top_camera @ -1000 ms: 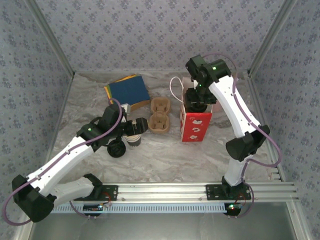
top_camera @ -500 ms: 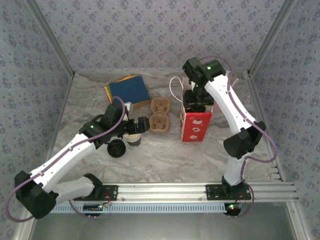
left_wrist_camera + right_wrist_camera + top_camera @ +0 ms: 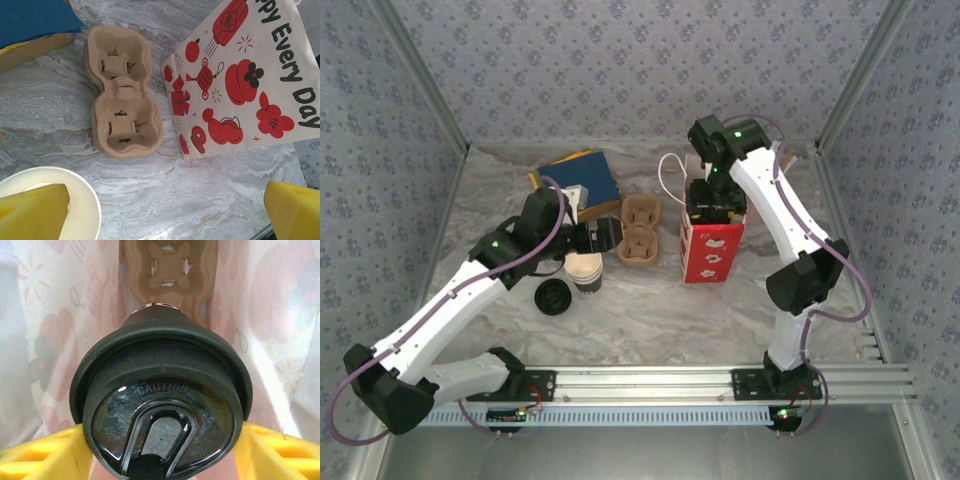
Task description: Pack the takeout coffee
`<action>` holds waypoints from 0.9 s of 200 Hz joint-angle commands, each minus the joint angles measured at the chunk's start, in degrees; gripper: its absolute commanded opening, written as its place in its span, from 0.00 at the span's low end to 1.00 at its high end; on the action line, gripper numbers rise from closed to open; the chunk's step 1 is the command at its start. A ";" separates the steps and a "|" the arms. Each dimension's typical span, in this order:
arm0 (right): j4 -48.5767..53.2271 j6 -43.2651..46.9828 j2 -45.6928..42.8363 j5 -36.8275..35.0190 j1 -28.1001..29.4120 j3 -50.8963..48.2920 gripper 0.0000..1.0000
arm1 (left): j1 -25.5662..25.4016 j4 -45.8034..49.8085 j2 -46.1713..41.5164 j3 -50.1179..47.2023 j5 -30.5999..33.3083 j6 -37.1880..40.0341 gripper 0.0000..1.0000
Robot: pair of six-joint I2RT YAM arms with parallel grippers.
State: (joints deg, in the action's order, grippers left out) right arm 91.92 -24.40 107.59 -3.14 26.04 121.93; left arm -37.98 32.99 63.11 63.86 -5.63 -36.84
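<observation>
Walls of the coffee [image 3: 160,390] are hidden under its own wide lid in the right wrist view. From above, the dark body of the right gripper [image 3: 712,205] covers it in the mouth of the bag [image 3: 710,255]. The ends of the yellow fingers [image 3: 45,452] are cut off by the lower edge.

The coffee sits between these fingers, which touch it from left and right just under the lid rim, so the jaws pinch it. It is inside the bag, above a brown tray [image 3: 170,265] at the bottom. Whether it stands on the tray cannot be told.

The lid is round, black, glossy plastic with the raised word CAUTION and a sip hole. The bag is thin paper, pale inside, printed in red outside.

The left gripper [image 3: 165,210] has its jaws spread wide, and one finger lies over the rim of a white cup [image 3: 85,200]. On the marbled table [image 3: 210,185] lies a moulded pulp carrier [image 3: 122,95], just beside the bag.
</observation>
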 commanded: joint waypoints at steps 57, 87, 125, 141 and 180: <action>11.19 -5.33 1.54 1.55 -1.07 -2.22 0.71 | 0.79 2.48 -2.37 3.03 -1.07 3.56 1.00; 11.18 -5.48 2.53 1.73 -0.55 -2.06 0.71 | 1.17 2.81 -2.95 2.72 -1.55 4.10 1.00; 11.18 -4.74 2.24 2.03 -0.27 -3.45 0.71 | 1.39 2.71 -3.35 2.22 -1.68 3.63 1.00; 11.18 -4.29 1.72 1.96 -0.18 -4.25 0.71 | 1.35 2.53 -3.50 2.12 -1.49 3.37 1.00; 11.18 -2.72 -0.24 2.05 -0.27 -7.62 0.71 | 1.43 2.25 -3.35 2.16 -1.30 2.54 1.00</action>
State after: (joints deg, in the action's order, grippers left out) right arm 91.94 -28.40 109.51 -1.58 25.54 116.05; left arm -36.75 34.94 61.10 64.18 -6.46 -34.09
